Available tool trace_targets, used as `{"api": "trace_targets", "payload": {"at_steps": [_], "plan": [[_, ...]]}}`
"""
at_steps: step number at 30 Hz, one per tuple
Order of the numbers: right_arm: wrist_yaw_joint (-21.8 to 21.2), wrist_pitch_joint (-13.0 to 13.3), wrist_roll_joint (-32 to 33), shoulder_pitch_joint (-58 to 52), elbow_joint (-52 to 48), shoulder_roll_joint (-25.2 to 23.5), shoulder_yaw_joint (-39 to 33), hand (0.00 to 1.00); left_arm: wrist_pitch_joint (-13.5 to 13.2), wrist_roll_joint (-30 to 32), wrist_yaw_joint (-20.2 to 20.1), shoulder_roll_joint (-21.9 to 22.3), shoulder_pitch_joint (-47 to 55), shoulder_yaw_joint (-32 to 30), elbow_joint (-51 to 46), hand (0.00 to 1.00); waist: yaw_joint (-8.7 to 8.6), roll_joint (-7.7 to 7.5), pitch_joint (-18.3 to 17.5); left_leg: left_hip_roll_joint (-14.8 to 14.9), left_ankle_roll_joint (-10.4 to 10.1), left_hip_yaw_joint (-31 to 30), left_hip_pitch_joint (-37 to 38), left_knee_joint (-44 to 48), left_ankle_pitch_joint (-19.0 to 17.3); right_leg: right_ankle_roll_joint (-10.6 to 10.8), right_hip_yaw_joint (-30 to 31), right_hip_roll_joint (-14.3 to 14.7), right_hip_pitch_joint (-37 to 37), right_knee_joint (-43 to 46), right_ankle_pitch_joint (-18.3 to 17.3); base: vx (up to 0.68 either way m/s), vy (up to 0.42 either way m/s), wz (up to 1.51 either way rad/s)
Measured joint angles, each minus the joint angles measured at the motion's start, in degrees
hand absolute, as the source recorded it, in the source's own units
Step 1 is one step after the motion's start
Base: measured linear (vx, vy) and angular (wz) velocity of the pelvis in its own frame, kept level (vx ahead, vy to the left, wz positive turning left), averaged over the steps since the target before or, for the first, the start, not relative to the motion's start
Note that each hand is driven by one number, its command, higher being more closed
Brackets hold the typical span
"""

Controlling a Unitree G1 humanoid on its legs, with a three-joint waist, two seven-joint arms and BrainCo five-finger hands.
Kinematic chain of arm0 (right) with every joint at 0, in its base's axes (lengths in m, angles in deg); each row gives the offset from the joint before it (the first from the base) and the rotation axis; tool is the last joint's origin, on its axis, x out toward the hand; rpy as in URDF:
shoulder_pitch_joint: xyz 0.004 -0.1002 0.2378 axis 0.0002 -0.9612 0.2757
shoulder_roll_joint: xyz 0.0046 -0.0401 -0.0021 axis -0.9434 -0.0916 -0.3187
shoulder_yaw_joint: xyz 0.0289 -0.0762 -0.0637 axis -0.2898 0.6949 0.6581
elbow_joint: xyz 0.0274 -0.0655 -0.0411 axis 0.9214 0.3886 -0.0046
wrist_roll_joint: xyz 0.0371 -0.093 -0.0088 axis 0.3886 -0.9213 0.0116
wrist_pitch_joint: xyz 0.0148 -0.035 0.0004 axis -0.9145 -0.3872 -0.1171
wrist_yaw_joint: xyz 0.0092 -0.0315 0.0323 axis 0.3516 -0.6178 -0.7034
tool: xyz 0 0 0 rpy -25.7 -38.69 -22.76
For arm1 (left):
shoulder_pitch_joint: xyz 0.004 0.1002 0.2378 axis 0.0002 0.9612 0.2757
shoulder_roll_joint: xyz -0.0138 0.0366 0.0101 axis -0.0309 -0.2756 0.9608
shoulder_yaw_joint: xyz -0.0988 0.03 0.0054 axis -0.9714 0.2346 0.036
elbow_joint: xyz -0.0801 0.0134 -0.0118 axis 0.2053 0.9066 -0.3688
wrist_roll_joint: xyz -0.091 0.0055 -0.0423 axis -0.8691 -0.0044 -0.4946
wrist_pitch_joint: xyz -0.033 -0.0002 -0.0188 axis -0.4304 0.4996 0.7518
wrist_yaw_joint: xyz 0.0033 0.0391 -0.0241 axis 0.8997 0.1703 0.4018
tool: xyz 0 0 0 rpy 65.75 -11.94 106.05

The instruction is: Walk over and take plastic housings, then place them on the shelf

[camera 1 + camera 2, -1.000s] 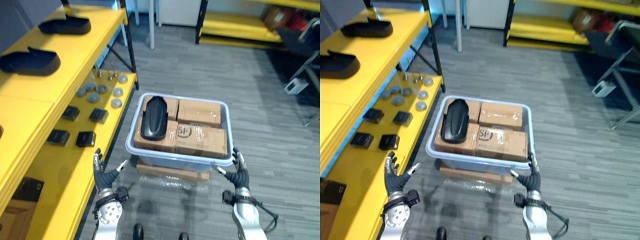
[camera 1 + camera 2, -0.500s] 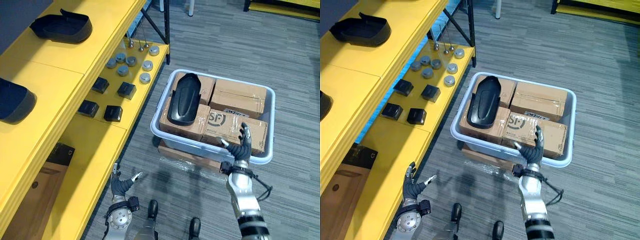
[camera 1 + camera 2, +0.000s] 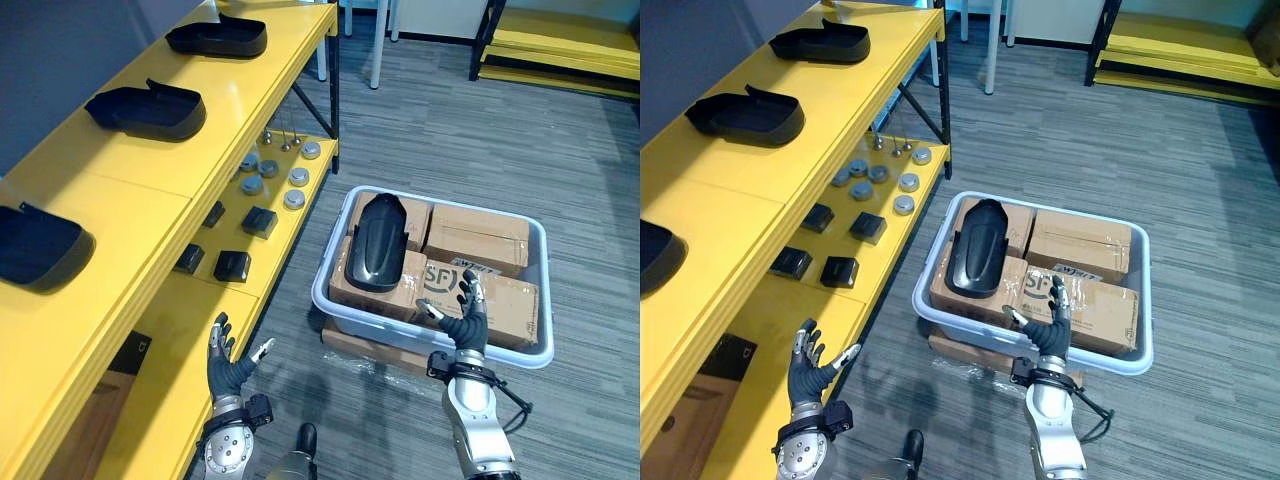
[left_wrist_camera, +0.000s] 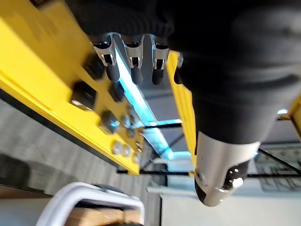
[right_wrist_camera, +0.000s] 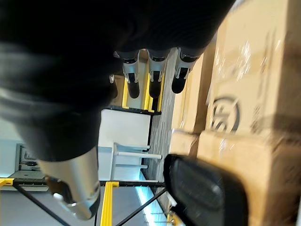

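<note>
A black plastic housing (image 3: 379, 241) lies on cardboard boxes inside a pale blue bin (image 3: 530, 351) on the floor; it also appears as a dark shape (image 5: 207, 193) in the right wrist view. My right hand (image 3: 466, 322) is open, fingers straight, above the bin's near rim, right of the housing and apart from it. My left hand (image 3: 226, 366) is open and holds nothing, low beside the yellow shelf's bottom level. Three more black housings (image 3: 147, 109) (image 3: 216, 39) (image 3: 38, 246) rest on the top of the yellow shelf (image 3: 120, 190).
On the shelf's lower level lie small black blocks (image 3: 232, 265) and several grey round discs (image 3: 295, 176). A flat cardboard box (image 3: 360, 346) sits under the bin. Another yellow rack (image 3: 560, 40) stands at the far right, with grey carpet between.
The camera view has shifted and now takes in more of the top shelf and a third housing. My right hand has risen slightly and shifted above the bin's near rim. Both hands stay open.
</note>
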Motion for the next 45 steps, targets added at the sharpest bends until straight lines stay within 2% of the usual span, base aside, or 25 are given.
{"api": "trace_targets", "payload": {"at_steps": [2, 4, 6, 8, 9, 10, 11, 12, 13, 17, 19, 24, 28, 33, 38, 39, 42, 45], "plan": [[-0.15, -0.30, -0.04, -0.93, 0.00, -0.67, -0.58, 0.00, 0.03, 0.00, -1.49, -1.52, -0.38, 1.12, -0.01, 0.00, -0.80, -0.21, -0.10, 0.34, 0.86, 0.53, 4.04, -2.34, -0.60, 0.59, 0.24, -1.12, -6.68, 16.62, 0.50, 0.17, 0.164, -0.29], [-0.05, -0.53, -0.10, -2.04, 0.17, -2.09, -1.24, 0.00, 0.00, 0.09, -2.02, -2.79, -0.11, 1.23, -0.04, 0.00, -1.68, -0.32, -0.26, 0.36, 1.34, 0.46, 8.75, -5.15, -0.74, 0.68, 1.24, -1.73, -9.61, 25.12, -0.18, 0.16, 0.107, 0.02], [0.00, -0.53, -1.30, -3.02, 0.17, -2.55, -0.89, 0.00, -0.36, 0.10, -2.03, -3.30, -0.08, 0.40, -0.11, 0.00, -1.70, -0.39, -1.75, 0.97, 1.39, 0.10, 10.43, -6.91, -0.78, 0.24, 0.53, -0.70, -11.98, 22.75, -1.47, 0.15, 0.011, 0.15], [0.12, -0.79, -1.37, -2.92, 0.21, -2.53, -1.31, 0.00, -0.59, 0.06, -2.04, -3.31, -0.81, 0.54, 0.11, 0.00, -1.71, -0.33, -1.93, 1.59, 1.25, -1.49, 10.36, -7.66, -0.72, -0.30, -0.33, 1.19, -14.29, 13.90, -1.43, 0.16, -0.134, 0.43], [0.82, -1.37, -2.72, -3.52, 0.28, -2.63, -1.74, 0.00, -0.59, 0.02, -2.04, -3.39, -0.76, 0.99, 1.07, 0.00, -2.02, -0.80, -2.22, 1.09, 0.51, -2.48, 10.24, -7.10, -0.92, -2.48, -0.19, 1.89, -13.73, 4.93, 2.26, 0.17, -0.189, 0.54], [1.23, -1.79, -3.57, -3.87, 0.28, -2.68, -1.94, 0.00, -0.59, -0.03, -2.05, -3.56, -0.61, 1.26, 1.35, 0.00, -2.36, -1.44, -2.51, 0.37, -0.38, -3.43, 10.19, -6.68, -1.51, -2.62, -0.02, 1.79, -13.39, 2.09, 7.43, 0.17, -0.210, 0.65], [1.40, -2.05, -3.79, -3.99, 0.52, -2.31, -2.35, 0.00, -0.63, -0.04, -2.09, -3.36, -0.62, 1.59, 2.41, 0.00, -2.96, -0.79, -2.48, 0.29, -1.28, -4.55, 10.22, -6.19, -2.15, -1.30, -0.65, 1.61, -12.80, 2.44, 7.80, 0.17, -0.203, 0.49], [1.84, -2.61, -3.80, -3.87, 1.63, -1.41, -3.04, 0.00, -0.61, -0.18, -2.21, -2.15, 0.00, 2.09, 3.22, 0.00, -2.77, 0.52, -2.99, 1.77, -1.67, -5.36, 9.76, -6.14, -2.16, -2.08, -1.85, 2.92, -12.24, 1.38, 8.34, 0.16, -0.191, 0.29], [2.25, -3.23, -3.82, -3.69, 1.87, -0.95, -3.66, 0.00, -0.68, -0.17, -2.37, -1.41, 0.72, 2.79, 3.25, 0.00, -2.37, 0.84, -3.12, 3.00, -2.27, -5.38, 9.61, -6.57, -2.50, -2.27, -2.03, 4.12, -11.81, -0.10, 8.45, 0.16, -0.195, 0.05], [4.83, -4.15, -5.71, 2.25, 8.84, 0.98, -6.76, 0.00, -0.77, -1.57, -3.20, -1.23, 0.90, 4.73, 5.93, 0.00, -2.15, 0.92, -3.07, 3.96, -3.57, -6.24, 7.59, -8.53, -1.69, -3.38, -2.70, 5.80, -11.98, -5.33, 10.77, 0.04, -0.087, 0.00], [6.28, -5.28, -5.61, 9.19, 16.24, 2.69, -7.61, 0.00, -0.84, -3.28, -3.24, -1.42, 0.69, 5.31, 6.62, 0.00, -1.06, 0.92, -2.26, 3.78, -3.64, -6.71, 5.68, -9.76, -0.30, -3.32, -3.48, 5.84, -12.77, -8.85, 13.19, -0.01, -0.022, 0.14], [7.99, -6.68, -4.87, 26.68, 29.41, 4.89, -7.85, 0.00, -1.30, -6.66, -2.27, -2.20, -0.45, 7.28, 8.11, 0.00, 1.71, 2.01, 3.18, 3.32, -3.94, -8.18, 3.03, -9.81, 1.24, -3.65, -4.82, 5.74, -13.15, -11.85, 15.72, -0.08, -0.038, 0.16], [9.61, -6.85, -3.15, 38.63, 38.86, 7.08, -7.90, 0.00, -1.34, -7.29, -1.11, -2.34, -0.88, 8.41, 9.06, 0.00, 3.27, 1.96, 6.48, 3.07, -4.03, -8.40, 0.27, -9.04, 1.35, -3.76, -4.68, 5.78, -15.53, -11.96, 16.98, -0.09, -0.015, 0.02], [10.68, -7.13, -1.00, 45.01, 48.26, 10.20, -7.88, 0.00, -1.57, -7.64, -0.39, -2.70, -3.43, 9.44, 13.50, 0.00, 3.54, 1.94, 8.24, 2.40, -3.95, -8.92, -3.77, -6.71, 1.27, -3.34, -4.57, 5.48, -17.85, -13.03, 18.69, -0.06, 0.005, 0.01], [12.91, -7.94, -1.03, 51.04, 54.67, 12.45, -7.34, 0.00, -1.71, -7.66, 2.15, -3.19, -5.44, 9.50, 16.58, 0.00, 3.96, 1.91, 9.21, 2.42, -3.97, -8.54, -6.84, -4.44, 0.93, -3.15, -3.41, 5.69, -20.16, -13.33, 19.84, -0.04, 0.004, -0.08], [13.77, -8.32, -1.10, 52.60, 56.40, 13.22, -7.20, 1.00, -1.72, -7.67, 2.94, -3.16, -5.45, 9.54, 17.24, 0.00, 4.09, 1.91, 9.22, 2.52, -3.97, -8.35, -7.86, -3.58, 0.68, -3.06, -3.10, 5.82, -20.86, -13.34, 20.23, -0.04, 0.003, -0.10], [14.69, -8.47, -1.24, 54.71, 59.17, 14.78, -6.80, 1.00, -1.71, -7.67, 3.55, -3.16, -5.54, 9.64, 18.63, 0.00, 4.27, 1.91, 9.45, 2.74, -4.01, -8.20, -9.30, -2.11, 0.04, -2.58, -1.85, 6.05, -21.75, -13.50, 20.70, -0.03, 0.016, -0.09], [13.63, -8.52, -1.18, 57.33, 63.64, 17.37, -4.94, 1.00, -1.71, -7.69, 3.78, -3.17, -6.53, 9.84, 20.68, 0.00, 4.73, 1.92, 9.48, 2.81, -4.01, -8.30, -10.61, -1.09, -0.25, -2.43, -1.79, 6.15, -22.55, -13.51, 21.04, -0.01, 0.010, -0.01]]}}
